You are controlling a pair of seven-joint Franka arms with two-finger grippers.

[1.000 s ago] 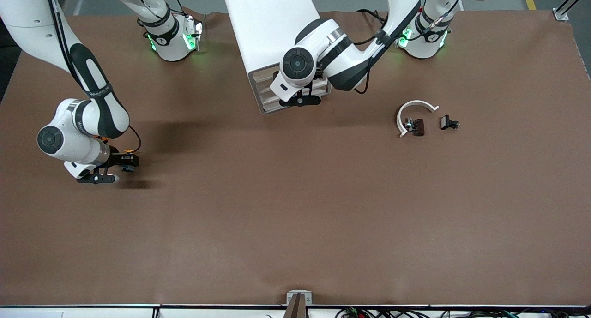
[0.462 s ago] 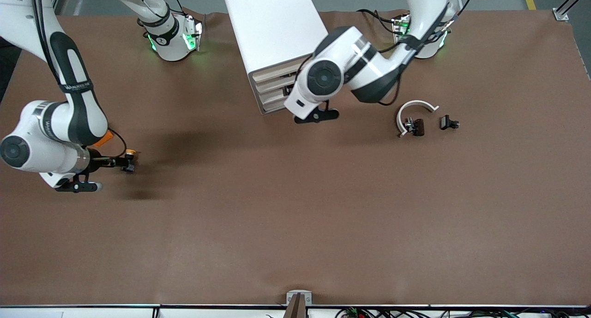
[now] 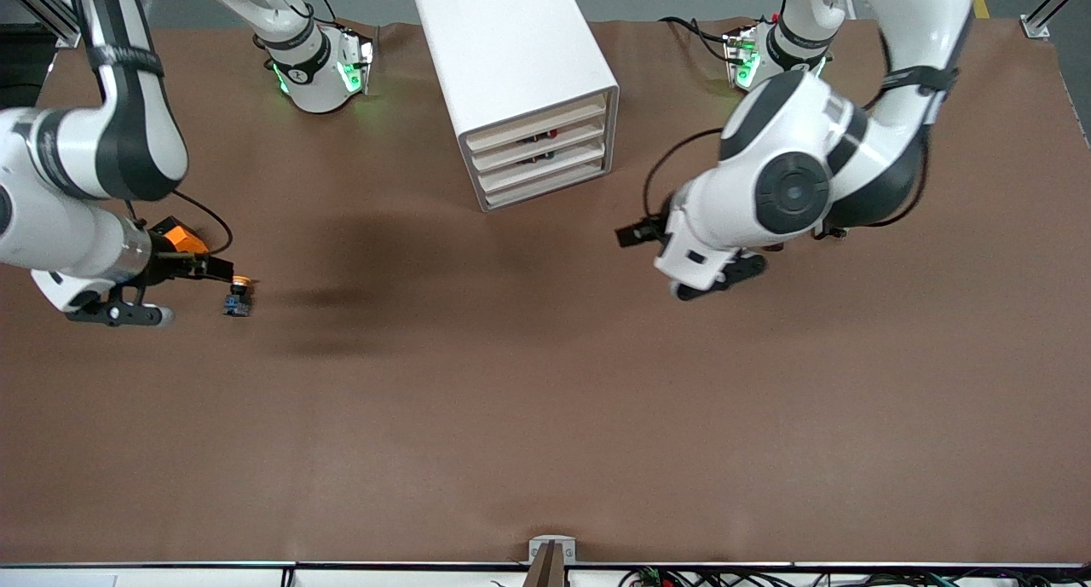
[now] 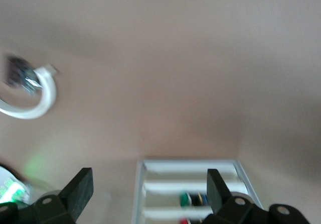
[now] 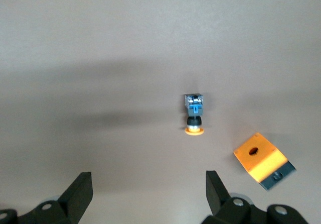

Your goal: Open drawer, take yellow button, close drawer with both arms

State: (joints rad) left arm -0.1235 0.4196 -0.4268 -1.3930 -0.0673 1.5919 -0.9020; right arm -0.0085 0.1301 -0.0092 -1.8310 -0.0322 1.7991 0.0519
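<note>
Brown matte surface (image 3: 545, 399) carries everything. Right gripper (image 3: 223, 273), jaws released, hangs well above the small orange-capped push-button (image 3: 238, 298) lying near an orange square block (image 3: 181, 238). White four-drawer cabinet's top drawer (image 3: 535, 120) looks shut. Left gripper (image 3: 635, 232), jaws spread, holds nothing; judging so, only retreat remains.

A: Two glossy white arms, the left arm (image 3: 793, 187) and the right arm (image 3: 60, 169), with black bands at the joints and round black caps.

B: Thin black cables along both, green lights at the bases, black fingers (image 4: 77, 191) on the grippers.
</note>
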